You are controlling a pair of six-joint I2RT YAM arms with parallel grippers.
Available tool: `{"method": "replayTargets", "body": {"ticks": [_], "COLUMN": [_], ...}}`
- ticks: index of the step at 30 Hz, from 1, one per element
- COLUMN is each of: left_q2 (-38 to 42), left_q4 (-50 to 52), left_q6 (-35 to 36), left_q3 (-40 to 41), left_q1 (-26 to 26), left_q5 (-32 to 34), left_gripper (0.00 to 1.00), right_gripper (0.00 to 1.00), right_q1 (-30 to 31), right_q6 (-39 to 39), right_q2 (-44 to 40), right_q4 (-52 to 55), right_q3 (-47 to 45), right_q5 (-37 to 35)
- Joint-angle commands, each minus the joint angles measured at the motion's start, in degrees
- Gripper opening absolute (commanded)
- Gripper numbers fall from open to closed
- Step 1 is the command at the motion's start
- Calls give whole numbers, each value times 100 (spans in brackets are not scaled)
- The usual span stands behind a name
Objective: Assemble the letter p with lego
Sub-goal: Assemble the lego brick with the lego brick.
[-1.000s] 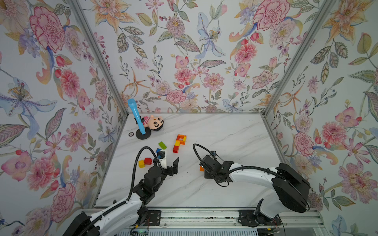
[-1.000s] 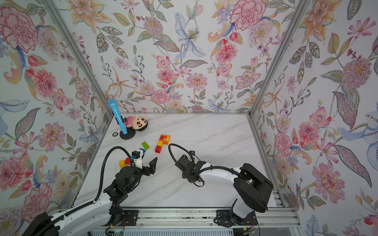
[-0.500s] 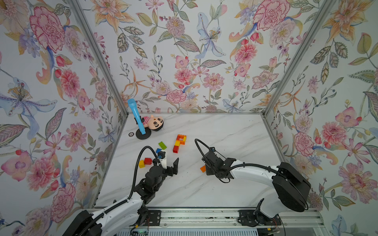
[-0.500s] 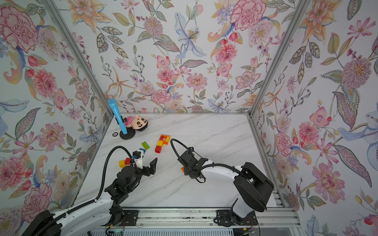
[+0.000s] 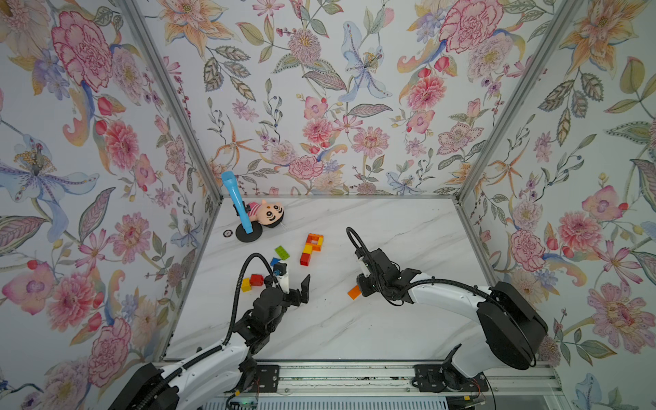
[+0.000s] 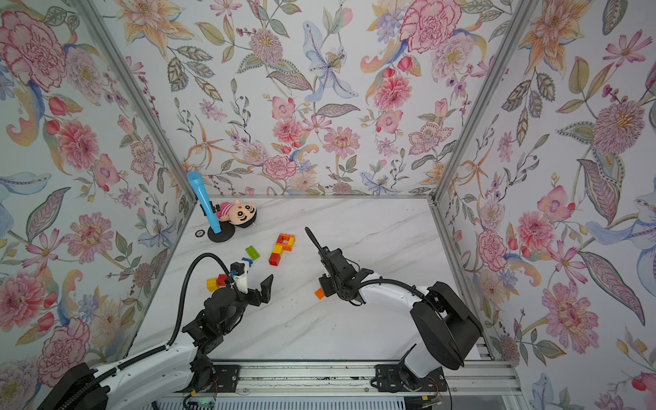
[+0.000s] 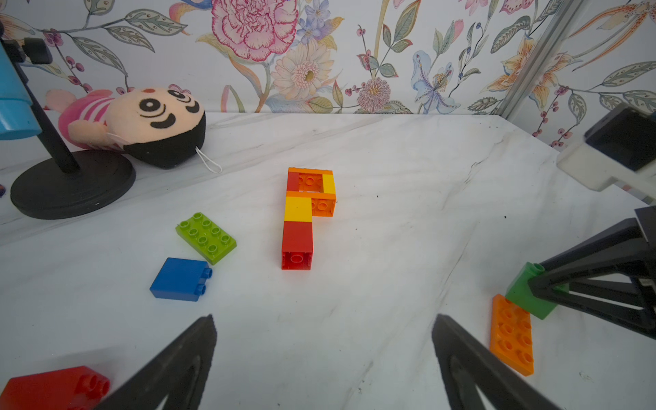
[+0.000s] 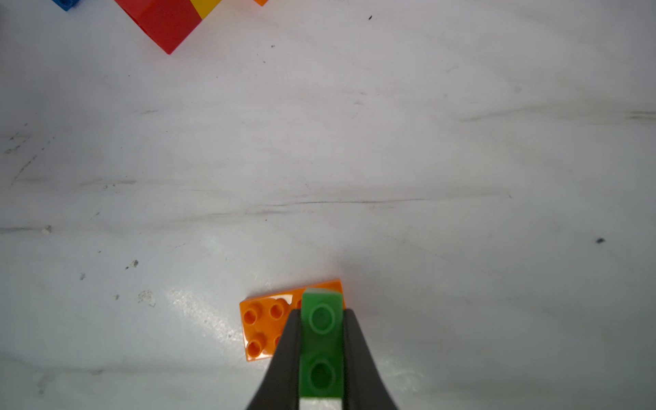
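Observation:
The lego P point(image 5: 311, 248) point(image 6: 281, 248) point(image 7: 305, 213), of red, yellow and orange bricks, lies flat mid-table. My right gripper point(image 8: 321, 316) point(image 5: 360, 287) is shut on a green brick point(image 8: 322, 340) point(image 7: 525, 296), held over one end of a flat orange plate point(image 5: 354, 291) point(image 6: 319, 293) point(image 8: 262, 326). Whether brick and plate touch I cannot tell. My left gripper point(image 7: 323, 319) point(image 5: 294, 275) point(image 6: 253, 275) stands wide open with nothing in it, in front of the P's foot. Near it lie a light green plate point(image 5: 282, 252) point(image 7: 206, 237), a blue brick point(image 7: 181, 279), a red brick point(image 5: 256, 279) and a yellow brick point(image 5: 246, 285).
At the back left a blue microphone on a black round stand point(image 5: 248, 234) stands beside a plush doll point(image 5: 266, 213) point(image 7: 142, 124). Floral walls close the table on three sides. A metal rail point(image 5: 355, 376) runs along the front edge.
My left gripper's jaws have spread wider. The right wrist has shifted a little toward the back with the green brick, baring more of the orange plate.

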State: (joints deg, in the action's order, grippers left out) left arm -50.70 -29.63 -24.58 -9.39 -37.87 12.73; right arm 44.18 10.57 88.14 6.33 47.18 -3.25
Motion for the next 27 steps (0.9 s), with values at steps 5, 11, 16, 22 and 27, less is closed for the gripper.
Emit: {"method": "replayTargets", "body": {"ticks": [5, 11, 16, 22, 27], "left_q2": [-64, -167, -158, -198, -207], "left_q4": [91, 53, 51, 5, 5], "left_q6": [-91, -113, -102, -122, -141], "left_q3": [-72, -68, -72, -71, -71], "left_q1": [58, 67, 63, 63, 68], "left_q5": [168, 151, 133, 124, 107], "left_gripper": [99, 99, 99, 99, 99], "right_gripper": [0, 0, 0, 0, 0], "right_q1": [-137, -273, -407, -480, -481], "right_q6": [-888, -1162, -1179, -1235, -1195], "right_q2": [-77, -63, -263, -380, -286], "right_q4": [-360, -614, -862, -1001, -985], "right_q3": [-270, -475, -690, -824, -818], "right_q5": [524, 643, 774, 940, 915]}}
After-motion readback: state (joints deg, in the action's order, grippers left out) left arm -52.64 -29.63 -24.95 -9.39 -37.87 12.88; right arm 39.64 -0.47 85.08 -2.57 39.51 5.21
